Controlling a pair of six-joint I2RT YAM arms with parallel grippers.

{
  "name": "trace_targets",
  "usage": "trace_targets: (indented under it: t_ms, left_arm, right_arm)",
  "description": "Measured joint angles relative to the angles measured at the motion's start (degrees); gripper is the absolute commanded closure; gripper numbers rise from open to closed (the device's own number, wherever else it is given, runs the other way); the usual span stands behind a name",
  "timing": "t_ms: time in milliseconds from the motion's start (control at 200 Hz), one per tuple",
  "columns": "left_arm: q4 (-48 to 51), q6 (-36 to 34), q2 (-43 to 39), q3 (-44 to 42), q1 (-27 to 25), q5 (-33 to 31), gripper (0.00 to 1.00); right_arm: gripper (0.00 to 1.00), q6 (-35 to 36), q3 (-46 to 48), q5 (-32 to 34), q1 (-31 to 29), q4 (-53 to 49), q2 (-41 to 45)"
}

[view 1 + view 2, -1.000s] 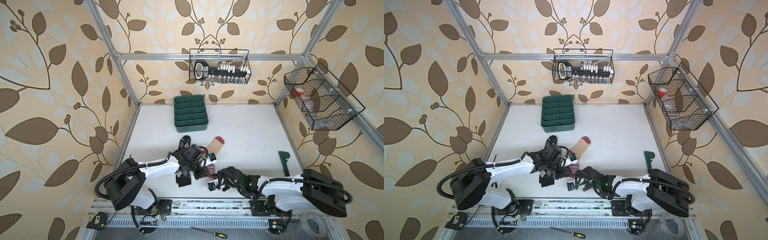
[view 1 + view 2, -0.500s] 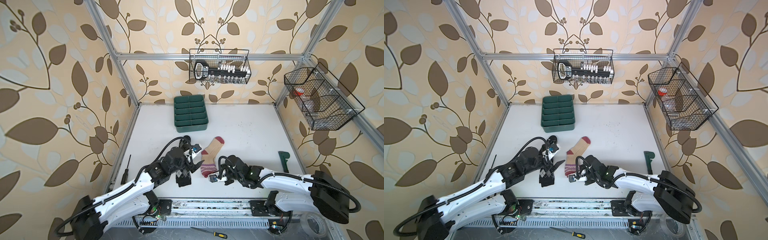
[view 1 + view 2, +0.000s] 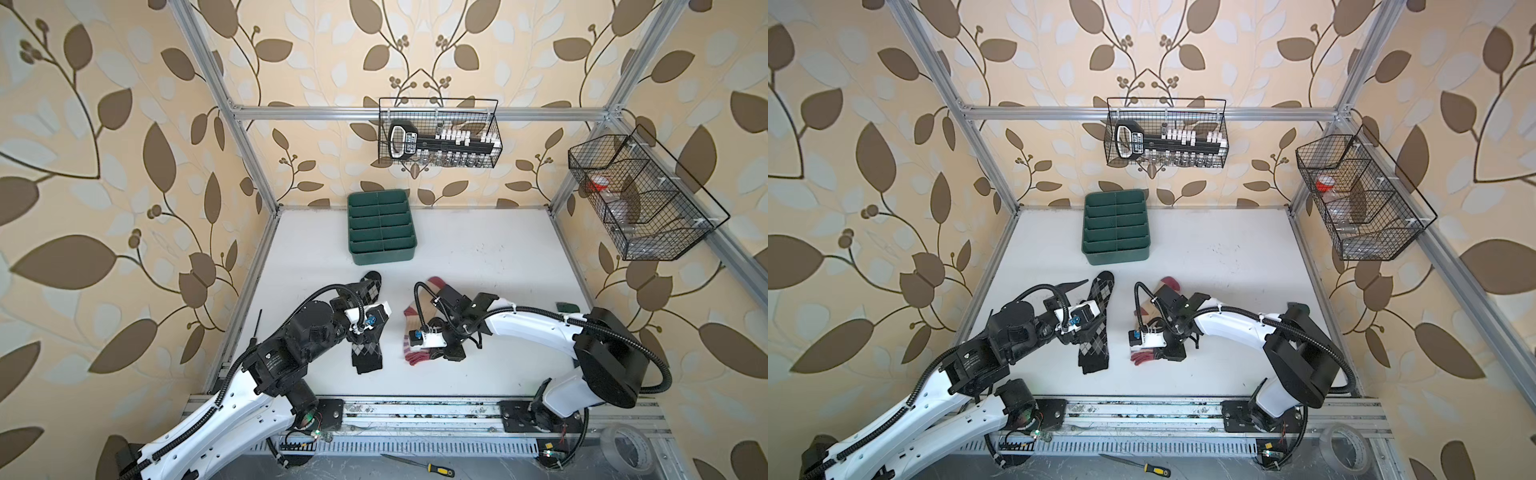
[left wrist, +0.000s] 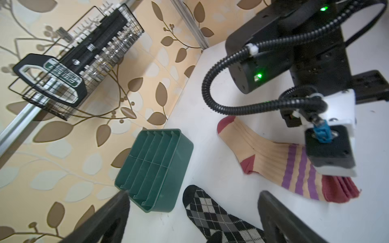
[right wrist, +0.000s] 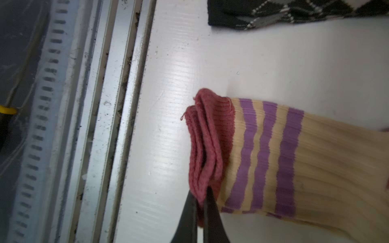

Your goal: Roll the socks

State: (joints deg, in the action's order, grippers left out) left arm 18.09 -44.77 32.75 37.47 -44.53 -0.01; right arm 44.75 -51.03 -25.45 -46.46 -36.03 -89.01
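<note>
The black-grey-white argyle sock (image 3: 367, 353) (image 3: 1096, 345) lies flat and lengthwise on the left of the white table, toe toward the back. My left gripper (image 3: 368, 297) (image 4: 193, 194) hovers over its toe half, open wide, well above the sock (image 4: 202, 202), with nothing gripped. To its right lies the beige sock (image 3: 415, 320) (image 4: 271, 155), with purple stripes (image 5: 263, 155). My right gripper (image 3: 432, 356) (image 5: 200, 196) is shut on that sock's folded maroon cuff (image 5: 207, 134) at the near end. The right arm hides part of the beige sock in both top views.
A green divided tray (image 3: 382, 257) (image 3: 1116, 257) (image 4: 181, 181) stands at the back of the table behind the socks. Wire baskets (image 3: 438, 133) (image 3: 640, 199) hang on the back and right walls. A green-handled tool (image 3: 567, 307) lies at the right edge. The aluminium rail (image 5: 109, 105) runs along the front.
My left gripper has opened, let go near the beige sock and drawn back left over the argyle sock. The beige sock now lies stretched out, its cuff still held by the right gripper.
</note>
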Motion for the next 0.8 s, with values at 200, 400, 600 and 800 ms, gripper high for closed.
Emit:
trace_targets:
  t_ms: [200,400,600,800]
  left_arm:
    - [4.2,-4.7,-2.1,-1.2,-0.1,3.1,0.04]
    - [4.2,-10.8,-3.4,-4.3,-2.0,2.8,0.04]
    - [2.8,-15.5,0.0,-6.1,-11.1,-0.5,0.05]
    - [-0.8,-16.5,6.6,-8.9,-26.9,-7.6,0.08]
  right_arm:
    - [1.0,-2.2,-2.6,-3.6,2.9,-3.9,-4.1]
    - [1.0,-4.2,-5.3,-5.6,4.4,-4.8,-9.6]
    - [1.0,-5.4,-6.4,-6.3,4.9,-5.6,-12.5]
    - [1.0,-5.8,-7.4,-6.5,5.6,-6.3,-13.5]
